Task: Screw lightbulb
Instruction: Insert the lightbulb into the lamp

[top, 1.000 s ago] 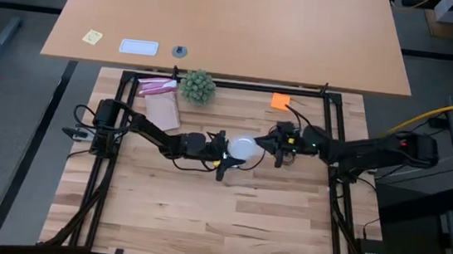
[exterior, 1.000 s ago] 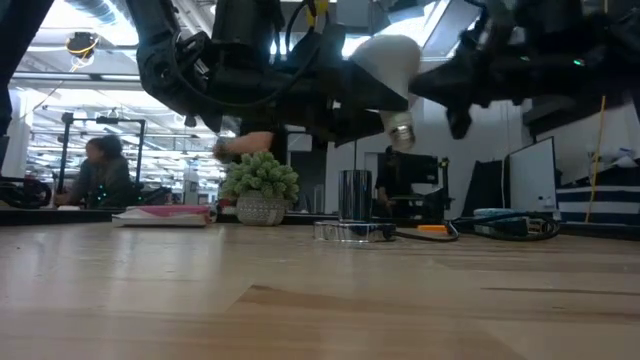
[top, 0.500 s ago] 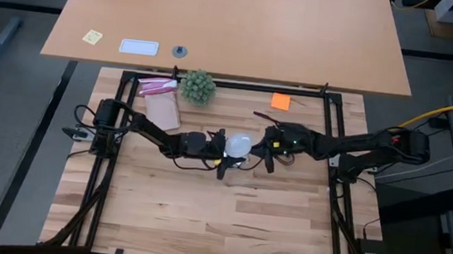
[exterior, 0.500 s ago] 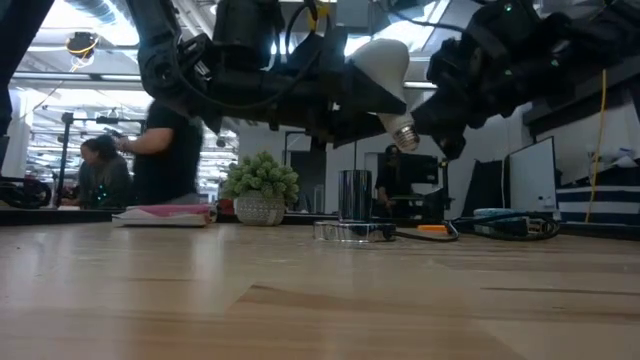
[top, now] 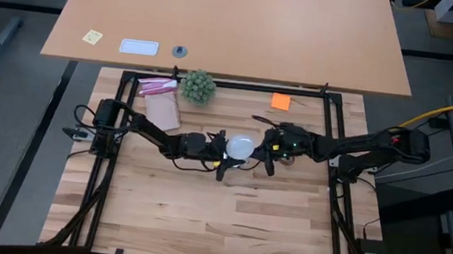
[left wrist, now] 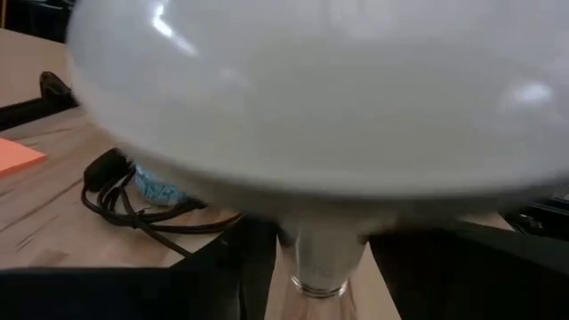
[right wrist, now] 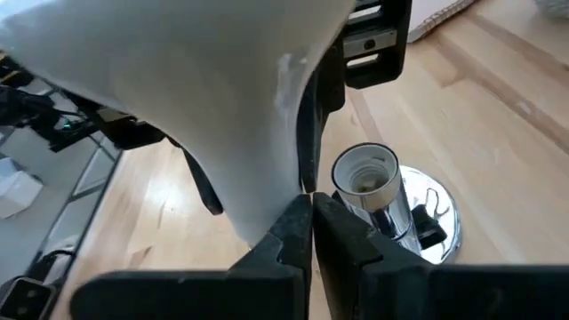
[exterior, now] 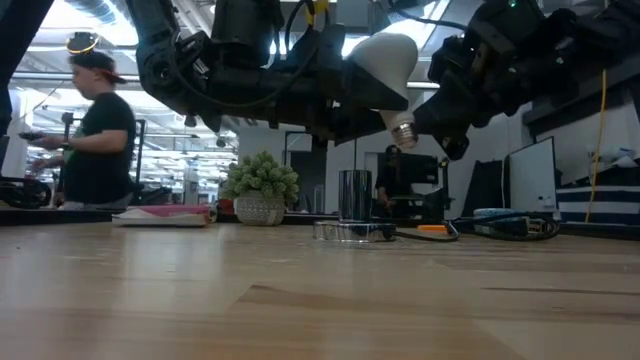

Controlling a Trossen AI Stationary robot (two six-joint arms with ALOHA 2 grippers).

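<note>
While the lightbulb (top: 243, 148) hangs clear above the counter (top: 226, 219), it sits clamped by its white dome in the left end effector (top: 224, 155), with its narrow screw base (exterior: 402, 130) tilted downward and pointing toward the right end effector (top: 267, 153). In the low view, the base tip lies just beside that right end effector, whose fingers (right wrist: 302, 222) are pressed together with nothing between them; contact between the two cannot be confirmed. Below and beyond the right end effector, the socket (right wrist: 366, 175) stands upright on its round silvery disc (right wrist: 436, 227), open mouth upward, resting on the counter and well apart from the bulb's base. Past the left end effector, a coiled black cord (left wrist: 133, 200) lies on the counter, with an orange note (top: 280, 101) farther off. Behind the left arm stand a small green plant (top: 198, 86) and a pink packet (top: 157, 86). Two people are in the room beyond the counter.
</note>
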